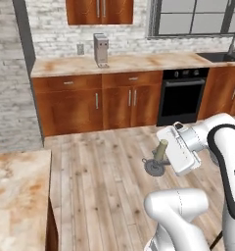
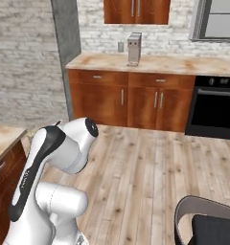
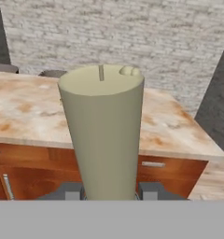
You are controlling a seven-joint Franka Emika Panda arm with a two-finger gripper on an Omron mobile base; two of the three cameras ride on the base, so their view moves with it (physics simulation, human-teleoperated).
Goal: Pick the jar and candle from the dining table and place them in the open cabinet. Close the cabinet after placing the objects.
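Kitchen floor of pale planks, backed by a brick wall and reddish-brown base cupboards. At left, a corner of the marbled counter [image 1: 16,191] enters the left base view. Above, at the top edge, hangs the cabinet [image 1: 100,11], its two doors apparently shut here. At right, the pincer [image 1: 161,156] is clamped narrowly on the candle [image 1: 161,149], carried clear above the floor with its dark dish holder [image 1: 154,167] below. In the hand view the candle [image 3: 104,135] rises lengthwise straight out between the dark fingertips [image 3: 153,191]. Judged from this, the cabinet lies up and leftward from the pincer.
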